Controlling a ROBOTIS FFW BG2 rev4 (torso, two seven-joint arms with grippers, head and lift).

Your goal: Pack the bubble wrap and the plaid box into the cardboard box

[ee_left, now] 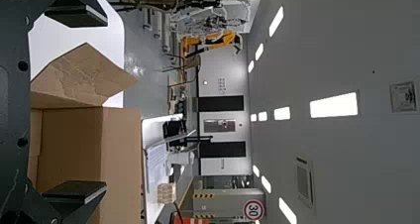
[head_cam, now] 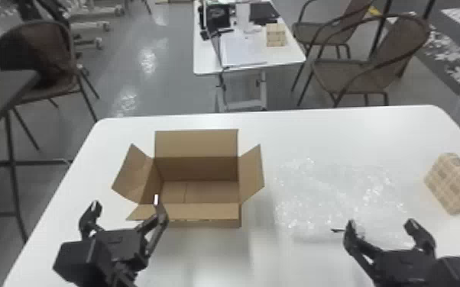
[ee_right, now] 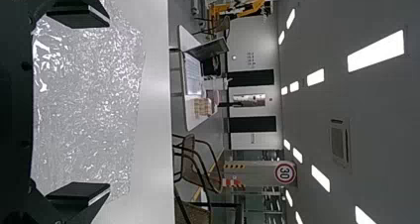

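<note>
Head view, surface: I have a white table (head_cam: 336, 120) with rounded far corners in front of me.
Head view, box: the cardboard box (head_cam: 196, 143) sits left of the middle, its flaps spread and its inside bare.
Head view, packing: the bubble wrap (head_cam: 332, 191) lies flat on the table to the right of that box; the plaid box (head_cam: 449, 183) is beyond it, near the right edge.
Head view, room: grey floor (head_cam: 118, 72), a brown chair (head_cam: 36, 61) on the left, and a second table (head_cam: 290, 57) further back.
Head view, left jaws: my left gripper (head_cam: 126, 204) is wide open with nothing in it, one fingertip over the box's near flap; whether it touches, I can't tell.
Head view, right jaws: my right gripper (head_cam: 381, 225) is open and empty too, by the near side of the wrap; contact there I can't make out.
Left wrist view, room: ceiling lights (ee_left: 334, 105), an orange machine (ee_left: 210, 40) and a round sign (ee_left: 253, 210).
Left wrist view, jaws: the left gripper (ee_left: 106, 104) has its fingers well apart, the box showing between them.
Right wrist view, jaws: the right gripper (ee_right: 108, 104) stands wide open, the wrap spread out between its fingers.
</note>
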